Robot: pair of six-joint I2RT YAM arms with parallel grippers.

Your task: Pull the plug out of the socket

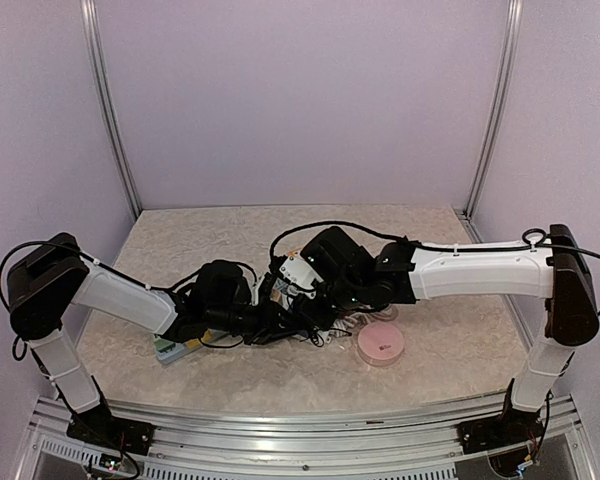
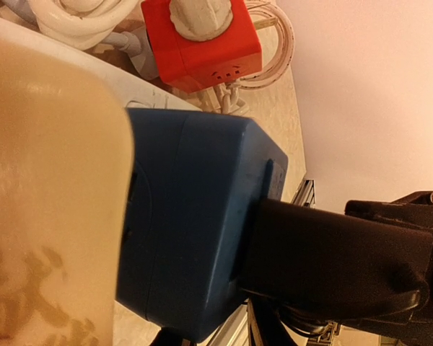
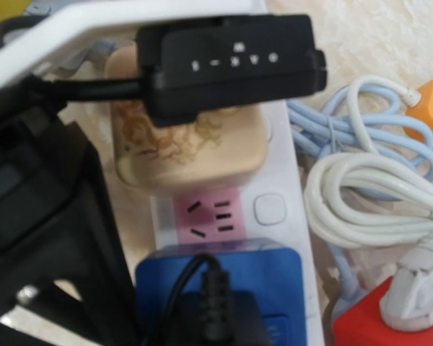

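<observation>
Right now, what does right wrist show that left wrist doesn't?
Right wrist only: the left arm's black wrist camera in front of the beige adapter, an empty pink socket, a light blue cable and an orange block. Left wrist only: the enclosure wall and the table's edge rail. Both: beige adapter, blue adapter, red cube with its white plug, coiled white cable.
</observation>
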